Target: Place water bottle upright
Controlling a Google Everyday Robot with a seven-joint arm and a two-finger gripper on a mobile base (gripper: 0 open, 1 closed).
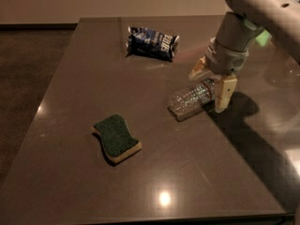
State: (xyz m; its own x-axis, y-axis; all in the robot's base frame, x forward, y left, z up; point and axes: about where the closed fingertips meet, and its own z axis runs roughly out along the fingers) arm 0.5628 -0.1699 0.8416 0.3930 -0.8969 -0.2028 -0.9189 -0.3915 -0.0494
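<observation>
Grasp step: cream gripper, right of centre, open, empty, astride neck of clear ribbed plastic water bottle lying sideways; next: close, lift, tilt upright.

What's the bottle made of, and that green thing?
The water bottle looks like clear, shiny ribbed plastic: you see through it. The sponge seems soft foam, yellow underneath a rough green top. The gripper straddles the bottle's neck end, fingers open.
</observation>
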